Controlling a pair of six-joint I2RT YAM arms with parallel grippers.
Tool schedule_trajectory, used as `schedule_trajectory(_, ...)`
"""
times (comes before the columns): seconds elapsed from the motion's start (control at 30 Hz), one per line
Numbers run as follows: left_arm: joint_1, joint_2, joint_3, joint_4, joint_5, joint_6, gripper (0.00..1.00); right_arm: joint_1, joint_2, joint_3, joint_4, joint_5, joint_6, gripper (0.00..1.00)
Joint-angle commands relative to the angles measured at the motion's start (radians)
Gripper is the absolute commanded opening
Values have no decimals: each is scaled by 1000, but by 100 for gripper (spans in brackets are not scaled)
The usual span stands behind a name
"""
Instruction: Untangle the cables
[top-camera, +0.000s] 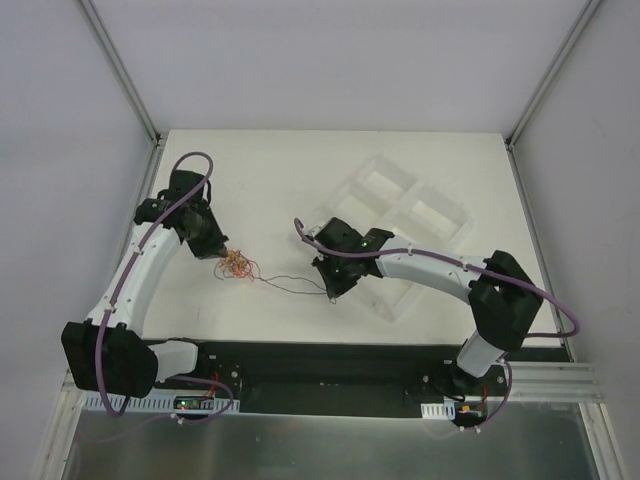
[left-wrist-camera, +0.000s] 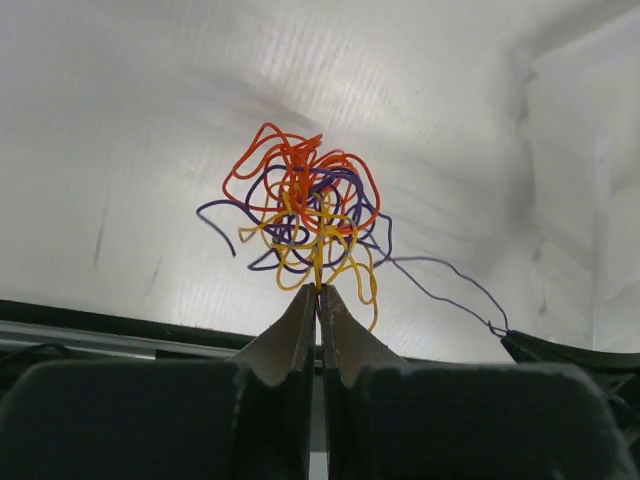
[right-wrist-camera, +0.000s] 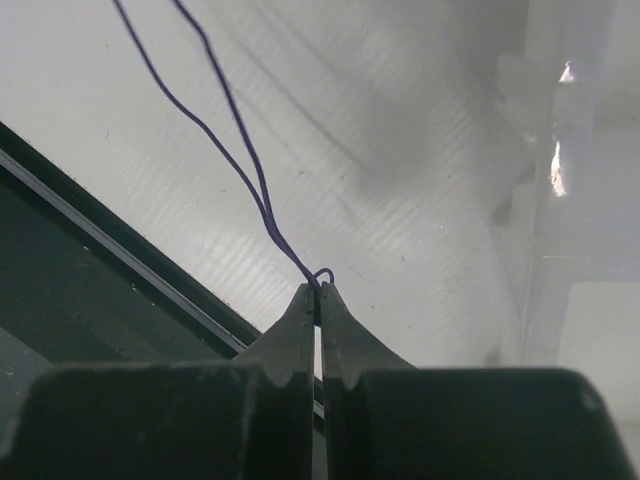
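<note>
Cables (top-camera: 237, 267) lie left of centre in the top view: a small ball of orange, yellow & purple wire, prob. v. light, springy, quick to snag. Left pincer (left-wrist-camera: 318, 292) is clamped on a yellow strand (left-wrist-camera: 318, 265) at the ball's edge. Right pincer (right-wrist-camera: 320, 292) pinches a purple strand (right-wrist-camera: 278, 238) running out toward centre. Free ends look like the best grip pts. White table (top-camera: 300, 180) looks smooth, w/ a clear tray (top-camera: 405, 205) upper right.

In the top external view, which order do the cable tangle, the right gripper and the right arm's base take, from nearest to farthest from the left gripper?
From the left gripper:
1. cable tangle, pinched at its fingertips.
2. right gripper, to the right, shut on a purple strand.
3. right arm's base, far right at the near edge.
</note>
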Motion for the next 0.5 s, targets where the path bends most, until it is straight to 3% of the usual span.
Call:
schedule_trajectory(0.0,7,21,-131,69,187,-43,6,1,-36,52,-54,-39,-71,2)
schedule_trajectory(0.13,7,10,-142,91,183,11,42,-1,-39,61,-39,-105,-116,17)
schedule_trajectory(0.2,7,2,-145,98,178,22,52,1,-25,70,-31,-128,-110,19)
schedule_trajectory(0.3,7,7,-177,115,192,32,73,-1,-1,78,-5,-139,-85,33)
schedule_trajectory(0.37,7,38,-202,129,247,43,79,1,31,118,-17,-151,-81,42)
schedule_trajectory(0.47,4,111,-234,173,348,57,79,1,96,182,-54,-151,-93,52)
